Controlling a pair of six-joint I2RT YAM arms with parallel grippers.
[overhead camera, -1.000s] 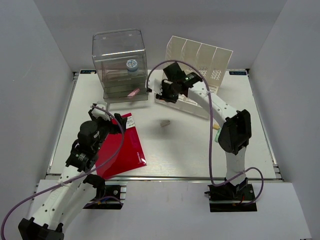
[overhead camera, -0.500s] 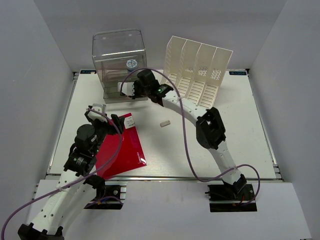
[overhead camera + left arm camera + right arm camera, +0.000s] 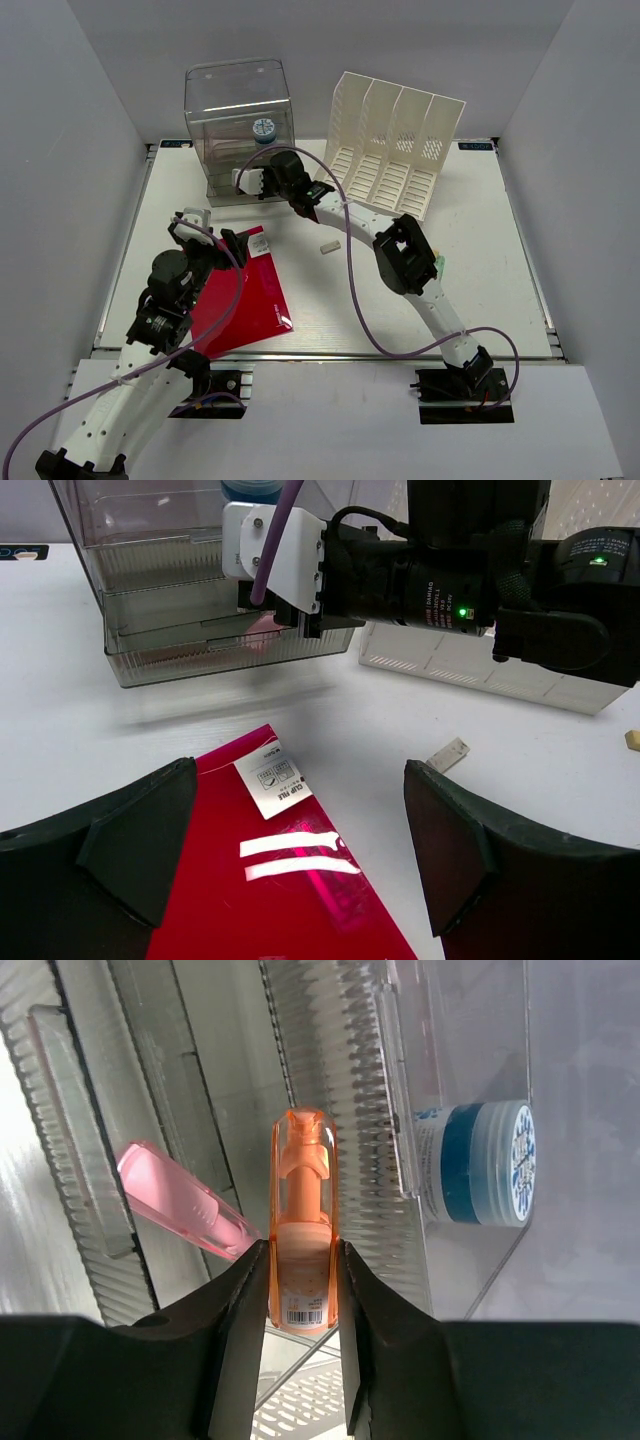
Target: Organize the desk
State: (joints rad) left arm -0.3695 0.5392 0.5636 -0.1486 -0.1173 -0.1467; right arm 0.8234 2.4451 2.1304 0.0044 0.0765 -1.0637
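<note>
The white desk (image 3: pixel 400 300) holds everything. My right gripper (image 3: pixel 260 183) is at the front of the clear drawer box (image 3: pixel 238 120), shut on an orange marker (image 3: pixel 303 1260) that points into the box (image 3: pixel 330 1080). A pink pen (image 3: pixel 185 1200) lies in the drawer just left of the marker. A blue-capped jar (image 3: pixel 480 1163) sits inside the box. My left gripper (image 3: pixel 205 232) is open and empty, high over the top corner of a red clip file (image 3: pixel 245 295), which shows between its jaws (image 3: pixel 280 880) in the left wrist view.
A white slotted file rack (image 3: pixel 395 140) stands at the back right. A small white piece (image 3: pixel 329 245) lies mid-desk, also in the left wrist view (image 3: pixel 447 754). A small green item (image 3: pixel 438 265) lies beside the right arm, which stretches diagonally across the desk.
My right gripper swung left from the file rack to the front of the clear drawer box, carrying the orange marker. The left gripper barely moved over the red file.
</note>
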